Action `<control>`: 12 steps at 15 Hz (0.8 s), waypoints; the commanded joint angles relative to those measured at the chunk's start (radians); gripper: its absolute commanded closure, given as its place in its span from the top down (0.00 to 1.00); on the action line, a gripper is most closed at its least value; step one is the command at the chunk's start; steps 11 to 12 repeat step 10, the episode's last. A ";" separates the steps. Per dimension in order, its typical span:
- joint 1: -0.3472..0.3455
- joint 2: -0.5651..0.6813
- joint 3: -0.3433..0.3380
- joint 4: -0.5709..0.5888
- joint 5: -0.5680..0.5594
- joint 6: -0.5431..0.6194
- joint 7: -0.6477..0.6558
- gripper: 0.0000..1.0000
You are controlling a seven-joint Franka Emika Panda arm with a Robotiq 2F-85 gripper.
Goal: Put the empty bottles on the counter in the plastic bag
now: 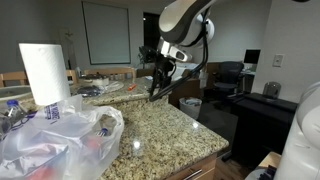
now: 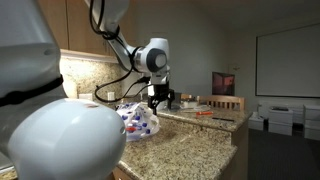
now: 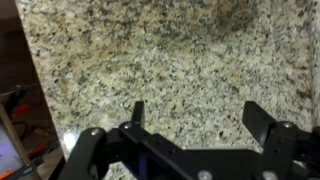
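The gripper point(image 3: 195, 106) is released. Its two dark fingers point(image 3: 137, 112) are spread wide, with only bare speckled counter point(image 3: 180, 50) between them. The wrist view shows this spread, and it shows no bag. At its 9 o'clock edge there are only some blurred red and blue bits that are too unclear to name.

In an exterior view the gripper point(image 1: 155, 93) hangs just over the counter point(image 1: 170, 125). The plastic bag point(image 1: 55, 140) slumps well apart at its 8 o'clock, nearer the camera, in front of a white paper towel roll point(image 1: 45, 72).

In an exterior view from the opposite end, the plastic bag point(image 2: 150, 129) sits at 7 o'clock of the gripper point(image 2: 160, 101) and looks near it. Red and blue patches show through the film, probably the empty bottles point(image 2: 132, 119) lying inside, though the picture is too small to count them. This view hides the towel roll, and a large blurred white shape point(image 2: 60, 130) fills its 8 o'clock corner.
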 commanded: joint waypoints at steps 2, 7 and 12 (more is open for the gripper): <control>-0.097 -0.138 -0.014 0.069 -0.017 -0.338 0.014 1.00; -0.113 -0.154 0.000 0.090 0.002 -0.375 -0.007 1.00; -0.112 -0.151 0.005 0.090 0.002 -0.375 -0.006 1.00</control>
